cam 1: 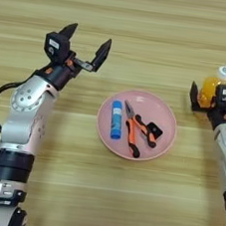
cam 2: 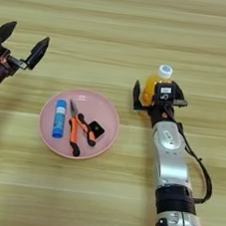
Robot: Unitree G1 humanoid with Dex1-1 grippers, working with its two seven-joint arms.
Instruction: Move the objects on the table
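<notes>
Left eye view: the left gripper [cam 1: 86, 45] is held agape up-left of the pink plate [cam 1: 167, 116], where glue stick [cam 1: 116, 119], pliers [cam 1: 136, 130] and black block [cam 1: 154, 130] lie, while right of it the light, smooth, probably slippery juice bottle [cam 2: 152, 86] is being released by the right gripper [cam 2: 154, 97].
</notes>
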